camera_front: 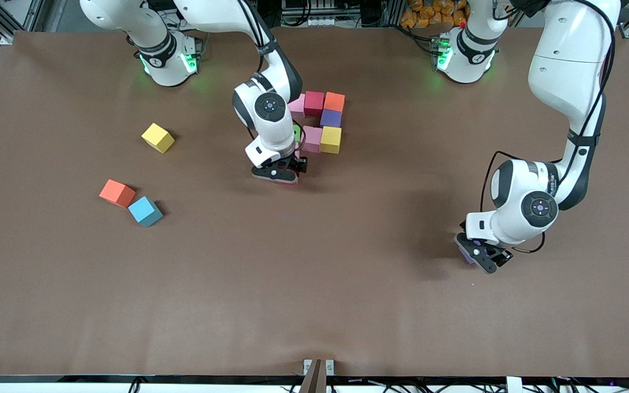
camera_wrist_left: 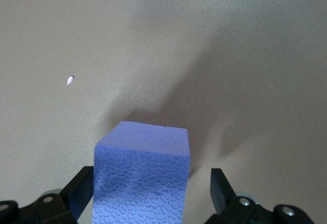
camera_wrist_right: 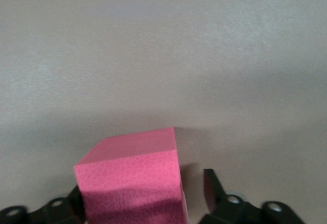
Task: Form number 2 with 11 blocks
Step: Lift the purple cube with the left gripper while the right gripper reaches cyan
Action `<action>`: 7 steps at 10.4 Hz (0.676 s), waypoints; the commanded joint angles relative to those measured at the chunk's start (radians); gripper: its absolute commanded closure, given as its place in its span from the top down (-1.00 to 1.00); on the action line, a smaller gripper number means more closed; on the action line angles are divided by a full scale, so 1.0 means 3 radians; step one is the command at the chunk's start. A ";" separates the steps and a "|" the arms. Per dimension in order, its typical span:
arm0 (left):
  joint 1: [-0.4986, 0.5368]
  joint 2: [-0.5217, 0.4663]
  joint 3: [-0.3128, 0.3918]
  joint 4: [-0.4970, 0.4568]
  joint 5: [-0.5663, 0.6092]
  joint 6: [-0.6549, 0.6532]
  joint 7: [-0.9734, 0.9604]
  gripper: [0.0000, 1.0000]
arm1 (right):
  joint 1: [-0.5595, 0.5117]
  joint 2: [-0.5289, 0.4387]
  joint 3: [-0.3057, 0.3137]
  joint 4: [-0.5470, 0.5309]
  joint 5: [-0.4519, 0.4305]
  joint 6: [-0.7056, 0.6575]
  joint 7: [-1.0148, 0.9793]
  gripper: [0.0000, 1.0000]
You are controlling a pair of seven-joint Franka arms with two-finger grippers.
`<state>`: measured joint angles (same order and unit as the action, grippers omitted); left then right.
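Front view: partial number 2 [camera_front: 320, 123] of touching blocks — pink, red [camera_front: 314, 103], orange [camera_front: 334, 101], purple [camera_front: 331, 118], yellow [camera_front: 331, 140], pink [camera_front: 312, 138], with green barely visible next to the arm; loose yellow block [camera_front: 158, 137], orange-red block [camera_front: 117, 192] and teal block [camera_front: 145, 211] lie well apart toward the right arm's end. Right gripper [camera_front: 284, 172] is low at the figure's nearer edge; left gripper [camera_front: 481, 254] is low over a purple block [camera_front: 464, 252]. Left wrist view: purple block [camera_wrist_left: 143, 175] between spread fingers [camera_wrist_left: 220, 188], gap on one side (not gripped). Right wrist view: pink block [camera_wrist_right: 134, 180] on the table, fingers [camera_wrist_right: 212, 188] parted, gap visible, released. Judged step: pink just placed; next, right gripper lifts clear, left pinches purple.
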<state>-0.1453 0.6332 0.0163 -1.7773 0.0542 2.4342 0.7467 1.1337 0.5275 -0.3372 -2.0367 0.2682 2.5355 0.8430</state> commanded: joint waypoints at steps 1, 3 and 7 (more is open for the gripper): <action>-0.0022 0.0027 0.0017 0.0059 -0.0083 0.0016 0.0057 0.48 | -0.0010 -0.0056 0.0014 0.0008 -0.0025 -0.0030 0.0191 1.00; -0.0027 -0.0004 0.0017 0.0049 -0.0094 0.0016 0.0058 -0.41 | -0.0097 -0.0101 0.0014 0.0090 -0.0014 -0.0157 0.0272 1.00; -0.0053 -0.0172 -0.0008 0.0049 -0.0094 -0.0162 -0.0391 -1.00 | -0.0200 -0.0296 0.0009 0.0106 -0.0020 -0.0194 0.0232 1.00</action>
<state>-0.1485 0.6195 0.0144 -1.7543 0.0500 2.4265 0.6778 1.0918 0.4796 -0.3432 -1.9948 0.2695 2.4935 0.8978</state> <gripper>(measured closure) 0.454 0.000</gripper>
